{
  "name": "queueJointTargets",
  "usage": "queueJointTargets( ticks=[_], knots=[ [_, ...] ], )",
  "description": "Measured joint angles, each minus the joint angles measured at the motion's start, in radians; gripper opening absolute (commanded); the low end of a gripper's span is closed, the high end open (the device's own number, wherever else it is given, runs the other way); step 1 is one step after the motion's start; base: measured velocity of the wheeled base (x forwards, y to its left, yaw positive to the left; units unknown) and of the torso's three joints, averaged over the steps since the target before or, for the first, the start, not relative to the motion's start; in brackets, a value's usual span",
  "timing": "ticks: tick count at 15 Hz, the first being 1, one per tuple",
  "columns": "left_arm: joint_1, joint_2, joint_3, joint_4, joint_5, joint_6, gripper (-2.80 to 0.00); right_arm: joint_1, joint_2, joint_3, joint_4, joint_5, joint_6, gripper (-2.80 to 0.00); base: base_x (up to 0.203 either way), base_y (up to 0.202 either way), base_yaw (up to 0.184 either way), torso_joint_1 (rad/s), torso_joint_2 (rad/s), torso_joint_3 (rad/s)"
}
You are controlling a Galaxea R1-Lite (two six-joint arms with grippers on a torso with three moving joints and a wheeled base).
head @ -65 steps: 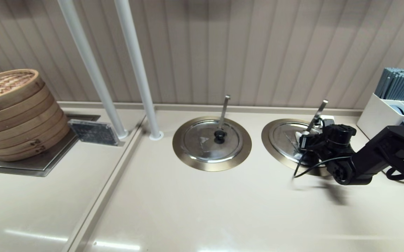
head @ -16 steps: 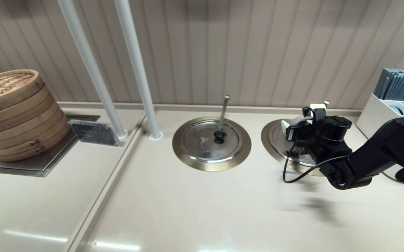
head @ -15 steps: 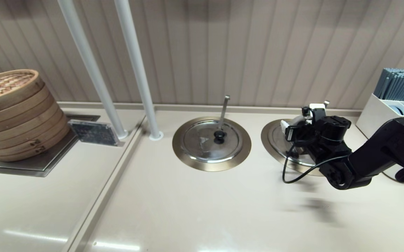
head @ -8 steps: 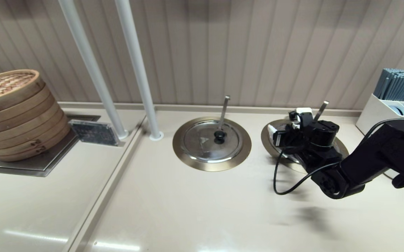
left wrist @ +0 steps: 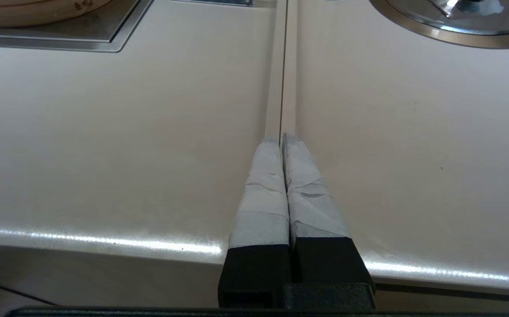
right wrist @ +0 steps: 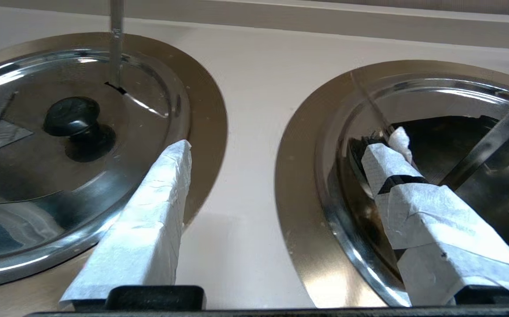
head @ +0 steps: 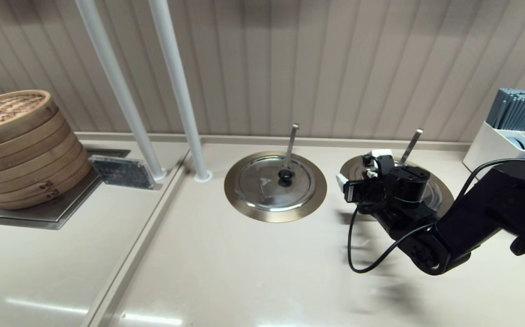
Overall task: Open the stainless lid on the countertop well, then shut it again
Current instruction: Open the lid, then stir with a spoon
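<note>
The big pale countertop (head: 244, 254) has 2 round wells side by side. The countertop well (right wrist: 298, 185) is at 3 o'clock from the twin well (head: 239, 200). The stainless lid (right wrist: 430, 99) sits on its well. Its wedge part looks dark, and I can't tell if that flap is up or flat.

The right gripper (head: 361, 171) hangs low btw the 2 wells, at the lid's 9 o'clock edge, w/ its fingers wide apart. One finger (right wrist: 413, 198) is over the lid. The other finger (right wrist: 148, 229) is over the rim of the twin lid (head: 262, 186). The left gripper (left wrist: 282, 138) is parked near the front edge of the counter, fingers pressed together.

I think the gripper needs the lid's knob next, but the arm hides the knob. To do it well:
- Slide toward 3 o'clock till both fingers are over the right lid only.
- Stay clear of the thin ladle handle (head: 411, 144) at the lid's 12 o'clock.
- Don't grab the twin's black knob (head: 284, 174).
- Squeeze slow, since shiny steel is slippy.
</note>
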Motion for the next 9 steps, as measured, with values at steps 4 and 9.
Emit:
queueJointTargets(
  ticks=[4, 9],
  knots=[
    [0.0, 0.0, 0.0, 0.0, 0.0, 0.0, -2.8, 0.061, -0.077, 0.051, 0.043, -0.002, 0.004, 0.0, 0.0, 0.0, 0.0, 0.0, 0.0, 0.0],
    [0.0, 0.0, 0.0, 0.0, 0.0, 0.0, -2.8, 0.06, -0.183, 0.027, 0.155, -0.024, 0.006, 0.0, 0.0, 0.0, 0.0, 0.0, 0.0, 0.0]
  ],
)
